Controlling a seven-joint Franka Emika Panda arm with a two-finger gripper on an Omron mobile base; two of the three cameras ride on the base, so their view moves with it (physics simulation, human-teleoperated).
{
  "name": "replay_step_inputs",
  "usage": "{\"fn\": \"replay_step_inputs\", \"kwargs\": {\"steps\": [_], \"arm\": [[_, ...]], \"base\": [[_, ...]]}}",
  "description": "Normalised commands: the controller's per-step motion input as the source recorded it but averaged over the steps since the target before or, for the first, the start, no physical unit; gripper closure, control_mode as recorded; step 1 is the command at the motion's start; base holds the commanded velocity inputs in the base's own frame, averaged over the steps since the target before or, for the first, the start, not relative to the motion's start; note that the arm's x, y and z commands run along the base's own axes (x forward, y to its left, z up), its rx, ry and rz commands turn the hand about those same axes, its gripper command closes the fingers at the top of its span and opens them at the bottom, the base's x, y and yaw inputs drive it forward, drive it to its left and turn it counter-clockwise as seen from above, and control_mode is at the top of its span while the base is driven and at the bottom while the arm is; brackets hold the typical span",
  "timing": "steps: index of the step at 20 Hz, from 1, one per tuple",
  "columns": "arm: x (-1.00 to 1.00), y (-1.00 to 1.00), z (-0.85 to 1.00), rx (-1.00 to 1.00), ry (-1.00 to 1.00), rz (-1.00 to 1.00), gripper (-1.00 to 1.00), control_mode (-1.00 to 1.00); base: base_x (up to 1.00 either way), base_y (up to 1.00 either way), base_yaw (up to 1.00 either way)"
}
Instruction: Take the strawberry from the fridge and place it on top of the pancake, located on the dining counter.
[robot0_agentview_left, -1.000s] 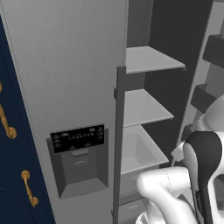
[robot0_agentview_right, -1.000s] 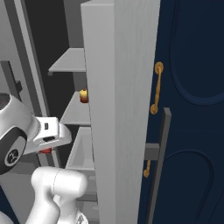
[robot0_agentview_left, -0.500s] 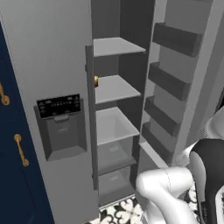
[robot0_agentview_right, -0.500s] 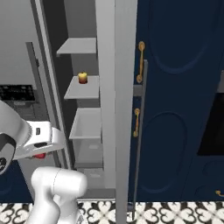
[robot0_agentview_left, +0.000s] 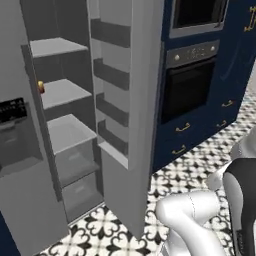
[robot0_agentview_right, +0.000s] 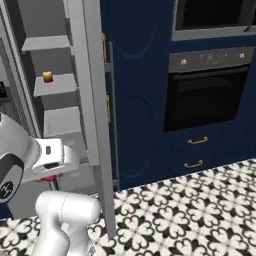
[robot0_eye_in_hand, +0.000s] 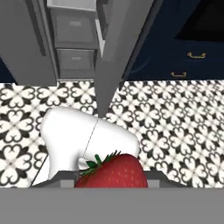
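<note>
A bright red strawberry (robot0_eye_in_hand: 111, 171) with green leaves sits between my fingertips, and my gripper (robot0_eye_in_hand: 111, 180) is shut on it. In the right base view the gripper (robot0_agentview_right: 48, 175) hangs low in front of the fridge (robot0_agentview_right: 55, 86), with a speck of red strawberry (robot0_agentview_right: 48, 178) under the hand. The grey fridge (robot0_agentview_left: 62, 92) stands open at the left, its shelves and drawers (robot0_eye_in_hand: 74, 35) showing. The pancake and the dining counter are out of view.
The open fridge door (robot0_agentview_left: 125, 125) juts out edge-on (robot0_agentview_right: 92, 100) between me and the navy cabinets. A small yellow-and-red item (robot0_agentview_right: 47, 76) stays on a fridge shelf (robot0_agentview_left: 41, 87). A black built-in oven (robot0_agentview_left: 195, 85) stands to the right. Patterned floor tiles (robot0_agentview_right: 200, 205) lie open below.
The whole picture has slid left as the base turns right, away from the fridge. The oven and the tiled floor have come into view. The strawberry stays in the gripper.
</note>
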Motion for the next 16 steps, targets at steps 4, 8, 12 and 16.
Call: {"fn": "replay_step_inputs", "kwargs": {"steps": [4,8,12,16], "arm": [[0.00,0.00,0.00,0.00,0.00,0.00,1.00,1.00],[0.00,0.00,0.00,0.00,0.00,0.00,1.00,1.00],[0.00,0.00,0.00,0.00,0.00,0.00,1.00,1.00],[0.00,0.00,0.00,0.00,0.00,0.00,1.00,1.00]], "base": [[-0.33,-0.21,-0.78],[0.00,-0.36,-0.88],[0.00,-0.43,-0.87],[0.00,-0.66,-0.81]]}}
